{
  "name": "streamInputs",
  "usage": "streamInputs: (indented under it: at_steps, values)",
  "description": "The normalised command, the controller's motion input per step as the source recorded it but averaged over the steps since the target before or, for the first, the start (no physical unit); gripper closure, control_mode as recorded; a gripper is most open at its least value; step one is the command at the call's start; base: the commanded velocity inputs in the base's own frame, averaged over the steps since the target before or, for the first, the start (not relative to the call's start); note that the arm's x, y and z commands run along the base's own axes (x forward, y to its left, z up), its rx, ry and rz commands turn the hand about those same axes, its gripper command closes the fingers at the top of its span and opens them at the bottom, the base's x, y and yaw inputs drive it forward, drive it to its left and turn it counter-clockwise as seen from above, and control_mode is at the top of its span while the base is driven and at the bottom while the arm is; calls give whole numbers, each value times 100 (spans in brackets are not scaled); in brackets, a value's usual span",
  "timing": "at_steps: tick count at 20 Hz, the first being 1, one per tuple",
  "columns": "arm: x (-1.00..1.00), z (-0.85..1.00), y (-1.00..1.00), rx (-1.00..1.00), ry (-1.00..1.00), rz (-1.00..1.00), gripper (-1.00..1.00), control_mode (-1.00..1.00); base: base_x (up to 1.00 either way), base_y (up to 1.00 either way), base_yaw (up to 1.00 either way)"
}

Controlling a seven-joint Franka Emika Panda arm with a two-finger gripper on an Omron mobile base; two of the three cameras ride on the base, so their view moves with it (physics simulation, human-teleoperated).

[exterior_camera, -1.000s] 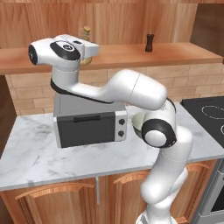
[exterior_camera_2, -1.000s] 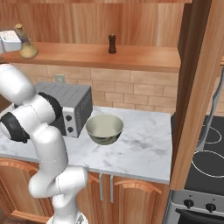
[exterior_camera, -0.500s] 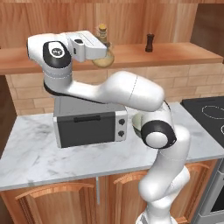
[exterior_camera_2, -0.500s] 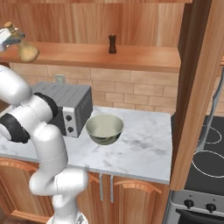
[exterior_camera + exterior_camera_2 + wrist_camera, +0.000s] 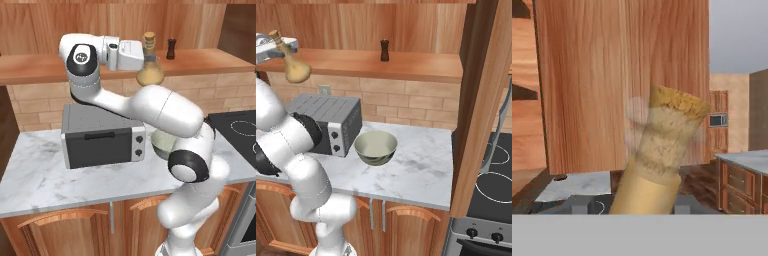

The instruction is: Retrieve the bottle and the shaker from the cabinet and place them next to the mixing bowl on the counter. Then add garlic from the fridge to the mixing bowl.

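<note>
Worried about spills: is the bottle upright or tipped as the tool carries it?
Roughly upright. The bottle hangs in the tool, cork on top and round belly below, in front of the shelf; it leans slightly in the right base view.

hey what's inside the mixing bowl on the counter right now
Nothing visible: the bowl looks empty in the right base view. In the left base view the arm covers most of it.

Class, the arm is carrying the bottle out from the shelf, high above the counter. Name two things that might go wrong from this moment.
1. The gripper holds the bottle by its narrow neck, with the round body hanging below; it might slip and drop towards the toaster oven or counter.
2. On the way down, the bottle could knock the mixing bowl, which stands close beside the oven.
</note>
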Motion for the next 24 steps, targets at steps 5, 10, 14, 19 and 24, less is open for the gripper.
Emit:
streamInputs:
  at_steps: [5,10,14,19,24]
  values:
    - [-100,-61,-88,0,0,-21,100,-100,0,0,0]
    - [-100,-32,-68,0,-1,-14,100,-100,0,0,0]
    - [-96,-11,-43,0,0,-11,100,-100,0,0,0]
    - [-78,-15,-48,0,0,-5,100,-100,0,0,0]
    - [-63,-19,-39,0,0,0,100,-100,0,0,0]
